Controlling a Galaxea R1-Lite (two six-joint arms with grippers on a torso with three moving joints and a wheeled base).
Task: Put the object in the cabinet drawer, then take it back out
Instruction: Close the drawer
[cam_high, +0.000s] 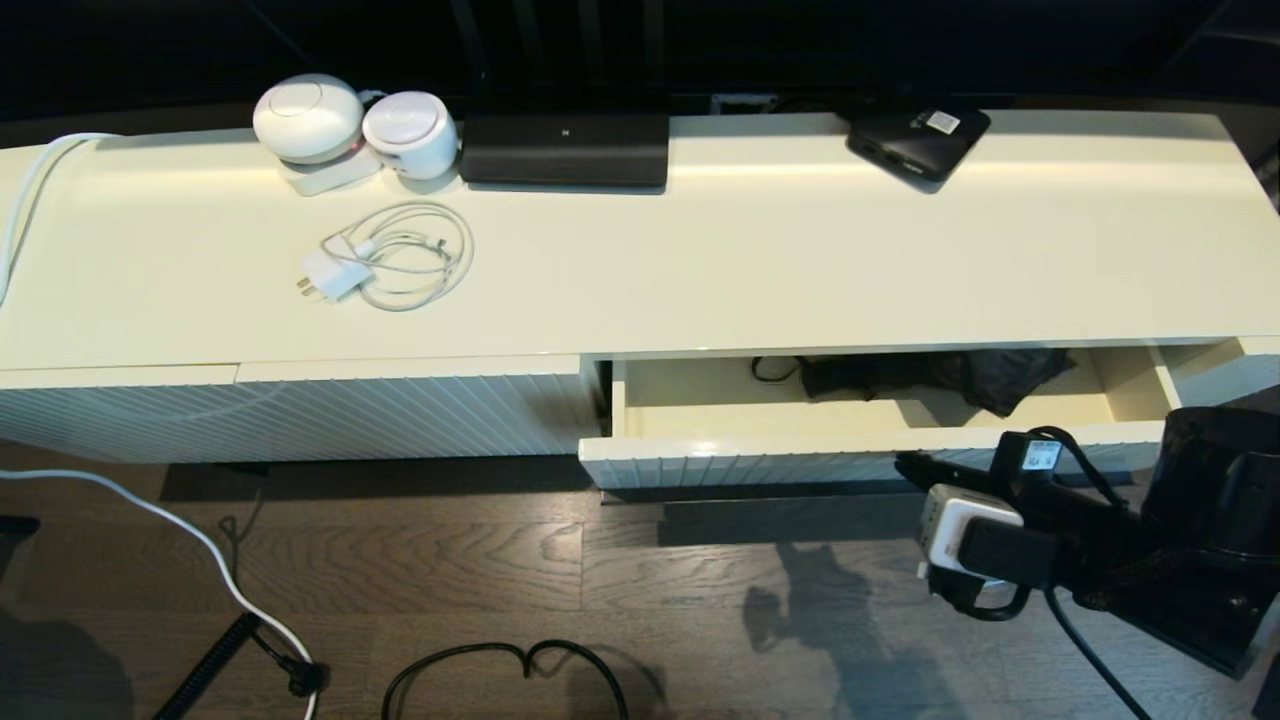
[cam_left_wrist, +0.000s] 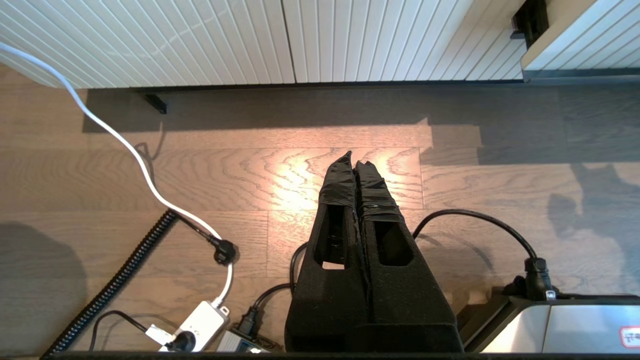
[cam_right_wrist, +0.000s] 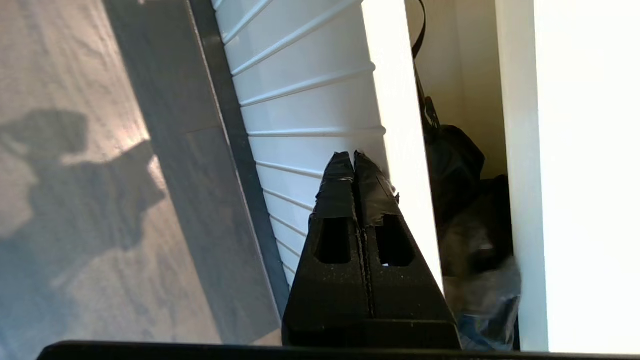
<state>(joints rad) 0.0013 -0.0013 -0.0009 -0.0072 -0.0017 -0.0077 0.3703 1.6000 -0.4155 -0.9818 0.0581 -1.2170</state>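
Note:
The cabinet drawer (cam_high: 760, 440) stands partly pulled out at the right of the cream cabinet, its ribbed front (cam_right_wrist: 310, 110) facing me. Inside it lies the object (cam_high: 930, 375), a black folding umbrella with bunched fabric, its thin loop toward the left; in the right wrist view the umbrella (cam_right_wrist: 455, 165) shows behind the drawer's top edge. My right gripper (cam_high: 908, 466) (cam_right_wrist: 353, 156) is shut and empty, its tips just in front of the drawer front near its upper edge. My left gripper (cam_left_wrist: 354, 161) is shut and empty, low over the wooden floor, apart from the cabinet.
On the cabinet top are two white round devices (cam_high: 310, 118), a white charger with coiled cable (cam_high: 385, 260), a long black bar (cam_high: 565, 148) and a flat black box (cam_high: 918, 135). Cables (cam_high: 500, 665) and a power strip (cam_left_wrist: 200, 325) lie on the floor.

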